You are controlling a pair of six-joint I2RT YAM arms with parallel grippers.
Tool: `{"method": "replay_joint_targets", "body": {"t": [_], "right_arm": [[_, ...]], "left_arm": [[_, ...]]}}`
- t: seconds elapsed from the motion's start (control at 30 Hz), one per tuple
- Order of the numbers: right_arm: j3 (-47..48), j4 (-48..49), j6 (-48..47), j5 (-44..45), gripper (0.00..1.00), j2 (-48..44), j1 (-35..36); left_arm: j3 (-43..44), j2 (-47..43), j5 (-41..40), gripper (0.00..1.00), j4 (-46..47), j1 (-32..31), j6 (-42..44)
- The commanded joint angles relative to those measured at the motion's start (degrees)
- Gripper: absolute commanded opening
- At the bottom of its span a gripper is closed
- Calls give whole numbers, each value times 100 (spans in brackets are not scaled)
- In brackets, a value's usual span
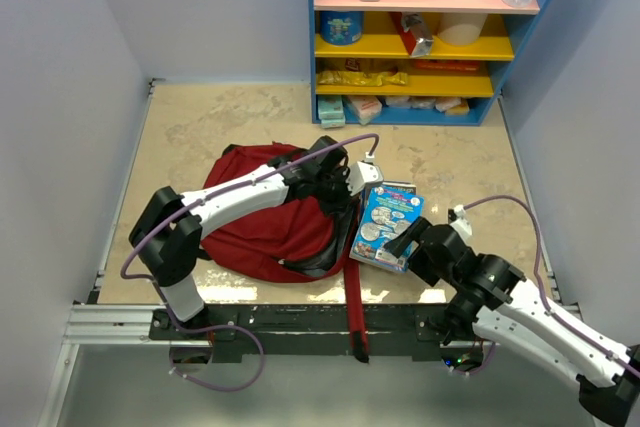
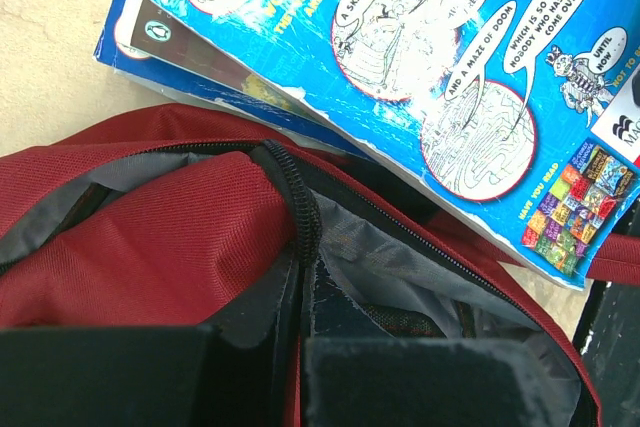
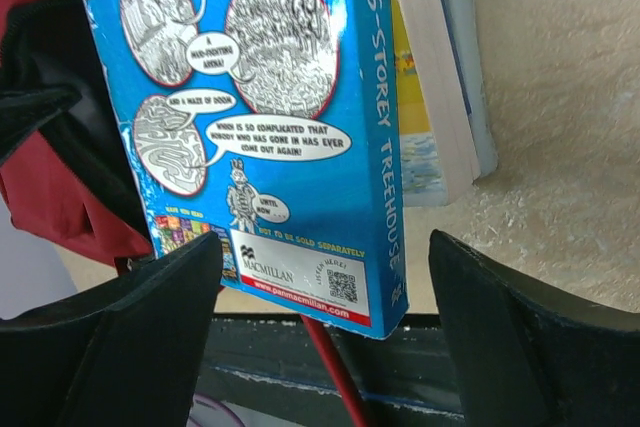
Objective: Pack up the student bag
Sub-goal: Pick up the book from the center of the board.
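The student bag point(image 1: 262, 225), a large dark-red fabric backpack with black zippers and grey lining, lies on the beige marbled tabletop point(image 1: 200, 127) in front of the left arm. Its long red strap point(image 1: 356, 312) trails over the near edge. The left tool point(image 1: 338, 179) sits at the bag's open mouth on its right side. In the left wrist view its two black fingers point(image 2: 100, 377) are pressed together on the zipper rim and lining of the bag point(image 2: 150, 237).

Just right of the bag lies a glossy blue paperback point(image 1: 388, 225) on top of a second book with a white page block and a yellow and pale-blue cover point(image 3: 440, 97). The near corner of the stack overlaps the bag's rim.

The paperback's spine reads "26-STOREY TREEHOUSE" point(image 3: 378, 117). Its back cover carries cartoon bubbles lettered "A SKATE RAMP", "A MAZE OF DOOM", "WHICH IS SO COMPLICATED THAT NOBODY WHO HAS GONE IN HAS EVER COME OUT AGAIN!" and "UNTIL NOW". Lower down are "HAVE YOU READ" beside a strip of tiny covers, "NOT TO BE SOLD SEPARATELY", a white panel with "MACMILLAN", a QR code, and a red band with "www.panmacmillan.com".

The right tool point(image 3: 325, 247) is spread wide at the paperback's near end, one black finger point(image 3: 110, 337) on each side. A gap shows between the spine and the right-hand finger.
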Motion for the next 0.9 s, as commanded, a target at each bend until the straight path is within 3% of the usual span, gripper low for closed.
{"method": "replay_joint_targets", "body": {"t": [0.0, 0.23, 0.43, 0.53, 0.57, 0.67, 0.87], "right_arm": [[-197, 267, 172, -381, 87, -64, -24], [-909, 1347, 347, -530, 86, -328, -24], [-1270, 1981, 427, -434, 70, -653, -24], [-1200, 1876, 374, -311, 53, -1021, -24], [-1139, 1711, 357, -267, 36, -1136, -24], [-1016, 1289, 400, -275, 9, -1575, -24], [-569, 1172, -38, -565, 0, -2139, -24]], "left_arm": [[91, -45, -58, 0, 384, 2, -61], [162, -300, -40, 0, 165, -7, -69], [355, -511, -49, 0, -213, 2, 1], [390, -616, -58, 0, -354, 2, 10], [399, -660, -75, 0, -415, 2, 27], [443, -757, -119, 0, -564, 11, 62], [680, -1020, -347, 0, -933, 63, -7]]}}
